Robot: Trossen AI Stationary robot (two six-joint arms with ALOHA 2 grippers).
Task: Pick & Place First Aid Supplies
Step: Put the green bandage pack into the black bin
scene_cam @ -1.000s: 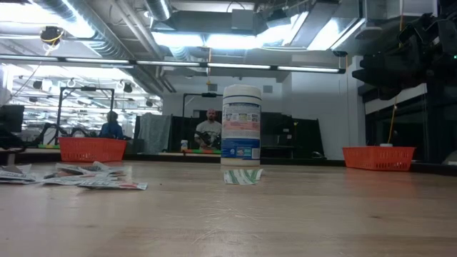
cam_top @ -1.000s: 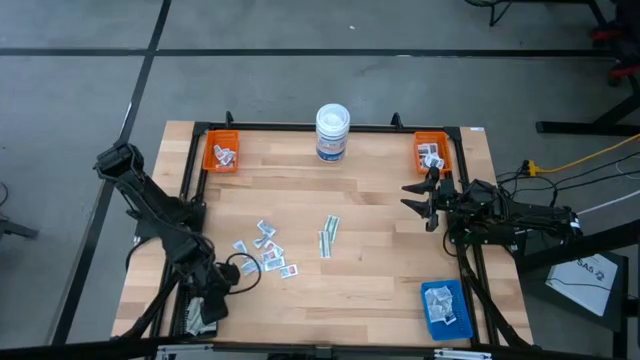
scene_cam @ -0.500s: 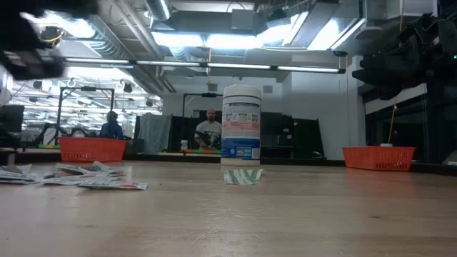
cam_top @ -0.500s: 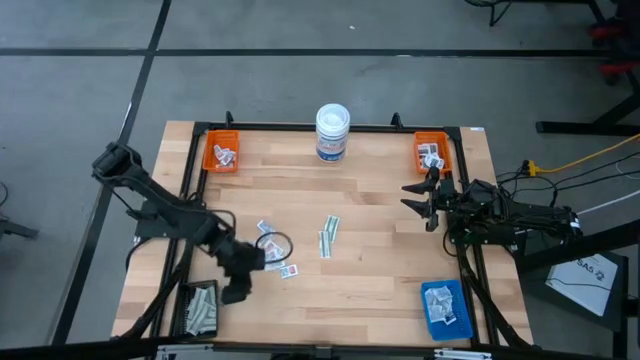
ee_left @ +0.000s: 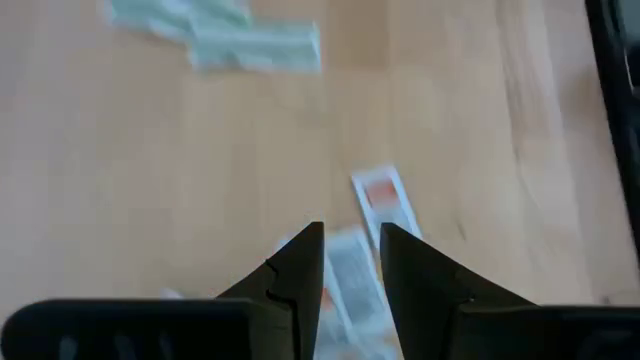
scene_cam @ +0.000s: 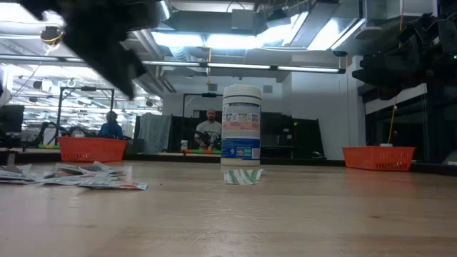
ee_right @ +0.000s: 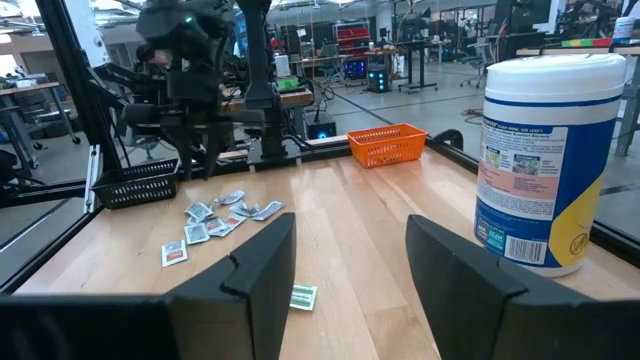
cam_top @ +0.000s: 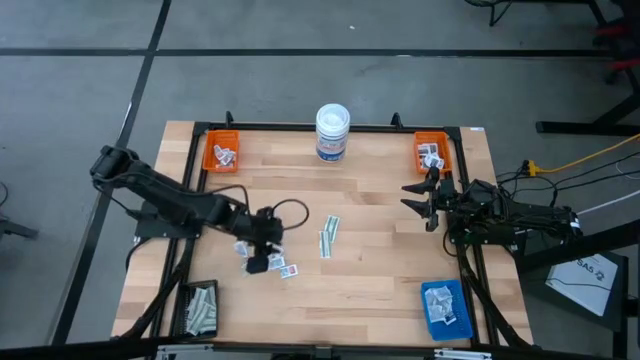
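Reaching out over the middle of the bench (cam_top: 380, 290), the left gripper (cam_top: 262, 262) hangs above the scatter of small white packets (cam_top: 268, 245) that lies left of centre. Its wrist view shows the jaws slightly parted with nothing between them, and one packet with an orange patch (ee_left: 383, 203) on the wood just beyond the tips. This looks like an approach to a pick, with no packet yet taken.

The right gripper (cam_top: 420, 196) waits above the bench's right side, just in front of the right orange tray (cam_top: 431, 153); its jaws stand spread and empty.

Count of containers: two orange trays at the far corners, the left one (cam_top: 221, 150) and the right one each holding a few packets; one blue tray (cam_top: 444, 308) at the near right corner, also holding packets; one dark wire basket (cam_top: 199, 308) at the near left corner with pale strips in it. This suggests sorting by kind into separate bins.

Loose supplies: roughly eight white packets in the scatter, an uncertain count as they overlap, and two pale greenish strips (cam_top: 328, 235) lying together at mid-bench, well apart from the scatter. One white wipes tub (cam_top: 332, 133) stands upright at the far edge between the orange trays.
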